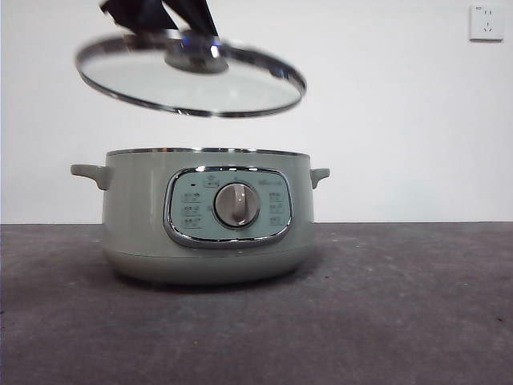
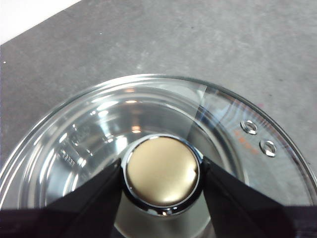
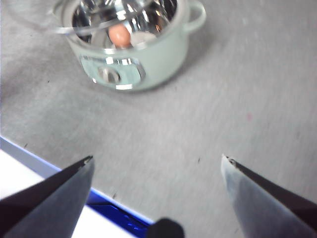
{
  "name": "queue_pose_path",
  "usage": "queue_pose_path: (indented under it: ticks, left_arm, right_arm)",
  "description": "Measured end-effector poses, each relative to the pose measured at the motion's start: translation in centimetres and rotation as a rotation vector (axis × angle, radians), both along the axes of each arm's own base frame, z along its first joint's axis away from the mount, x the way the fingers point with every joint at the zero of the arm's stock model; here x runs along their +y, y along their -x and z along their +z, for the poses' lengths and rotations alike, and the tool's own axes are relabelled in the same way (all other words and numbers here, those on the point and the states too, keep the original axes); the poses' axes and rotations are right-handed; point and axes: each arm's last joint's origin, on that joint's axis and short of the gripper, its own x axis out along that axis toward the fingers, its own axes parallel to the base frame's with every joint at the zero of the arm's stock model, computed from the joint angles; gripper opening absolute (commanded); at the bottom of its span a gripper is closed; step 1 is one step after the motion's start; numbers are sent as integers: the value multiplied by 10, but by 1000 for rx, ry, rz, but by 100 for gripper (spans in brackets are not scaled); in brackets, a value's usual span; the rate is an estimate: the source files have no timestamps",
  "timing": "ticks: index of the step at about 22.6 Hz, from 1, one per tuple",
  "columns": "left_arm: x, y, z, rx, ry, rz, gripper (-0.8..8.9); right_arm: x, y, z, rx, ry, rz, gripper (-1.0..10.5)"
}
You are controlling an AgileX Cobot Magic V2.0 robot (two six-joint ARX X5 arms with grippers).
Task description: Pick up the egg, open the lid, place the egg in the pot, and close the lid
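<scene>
The sage-green pot (image 1: 208, 216) stands on the grey table, its control panel and dial facing the front view. My left gripper (image 2: 161, 173) is shut on the knob (image 2: 161, 171) of the glass lid (image 1: 191, 74) and holds the lid tilted in the air above the pot. The brown-orange egg (image 3: 119, 35) lies inside the pot (image 3: 143, 54), seen in the right wrist view. My right gripper (image 3: 157, 159) is open and empty, well back from the pot above the table near its edge.
A white wall socket (image 1: 486, 22) is on the back wall at top right. A blue and white edge (image 3: 59, 198) runs below the right gripper. Bare grey table (image 1: 401, 305) lies around the pot.
</scene>
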Motion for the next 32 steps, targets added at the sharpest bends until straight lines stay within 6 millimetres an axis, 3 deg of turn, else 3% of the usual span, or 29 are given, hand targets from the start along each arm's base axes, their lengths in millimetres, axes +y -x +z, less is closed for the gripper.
queue_pose_path:
  ticks: [5,10,32]
  left_arm:
    - [-12,-25,-24,3,-17,-7,-7]
    - [-12,-43,-48,54,-62,29,-7]
    - [-4,-49,-46,46,-20,13,-7]
  right_arm:
    - [-25,28,-16,-4,-28,-126,436]
    - [-30,32,-19,8,-2,-169,436]
    - [-31,31,-19,-16,13,-206,436]
